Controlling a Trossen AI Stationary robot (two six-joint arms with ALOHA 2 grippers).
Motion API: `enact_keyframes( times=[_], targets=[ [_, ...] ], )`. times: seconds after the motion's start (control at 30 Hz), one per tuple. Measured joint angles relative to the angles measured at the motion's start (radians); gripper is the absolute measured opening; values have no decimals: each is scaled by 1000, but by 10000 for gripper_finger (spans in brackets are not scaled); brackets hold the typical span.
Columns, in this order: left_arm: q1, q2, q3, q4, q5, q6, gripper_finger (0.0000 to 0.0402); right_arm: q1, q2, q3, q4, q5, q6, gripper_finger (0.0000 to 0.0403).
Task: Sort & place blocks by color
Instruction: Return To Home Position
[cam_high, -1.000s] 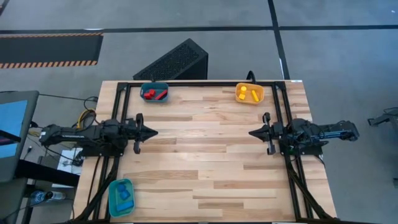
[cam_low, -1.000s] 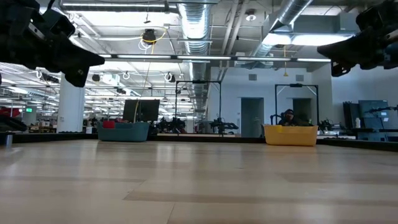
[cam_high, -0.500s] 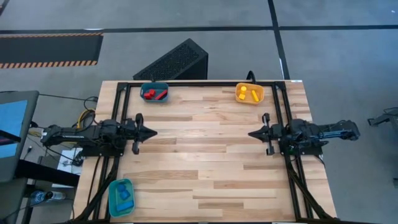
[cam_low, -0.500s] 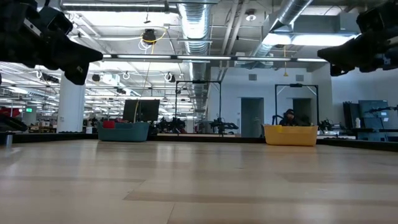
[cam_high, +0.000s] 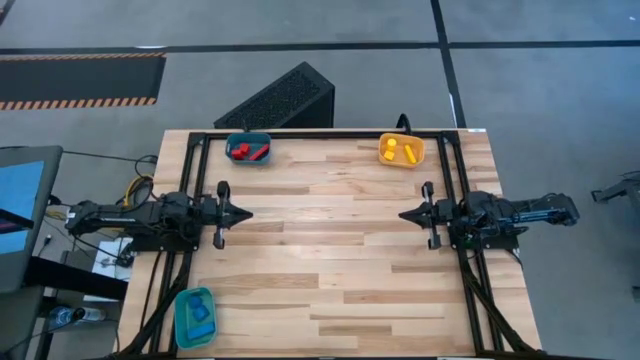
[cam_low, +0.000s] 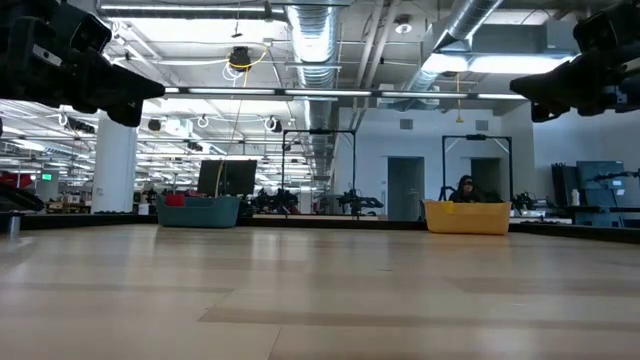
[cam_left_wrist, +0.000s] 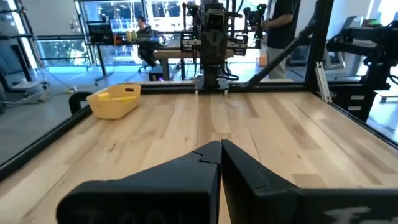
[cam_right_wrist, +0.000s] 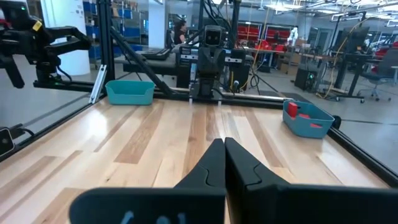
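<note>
Table (cam_high: 330, 260): first bin (cam_high: 249, 140) far-left corner, second bin (cam_high: 401, 161) far-right corner, third bin (cam_high: 181, 320) near-left corner, blocks (cam_high: 250, 151) in each. Left gripper (cam_high: 245, 212) mid left edge, right gripper (cam_high: 405, 214) mid right edge, well apart.

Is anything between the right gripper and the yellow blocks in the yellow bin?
Nothing visible. The right gripper, fingers shut, hovers at the right side of the table; the yellow blocks lie in the yellow bin near the far edge, only bare wood between. The left gripper waits at the left side.
</note>
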Motion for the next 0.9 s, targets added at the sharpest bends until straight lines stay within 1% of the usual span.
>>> enact_keyframes(
  times=[0.2,0.9],
  targets=[
    [0,0,0,0,1,-27,0,0,0,0,-1,0,0,8],
    [0,0,0,0,2,-18,0,0,0,-1,-3,1,1,8]
  ],
)
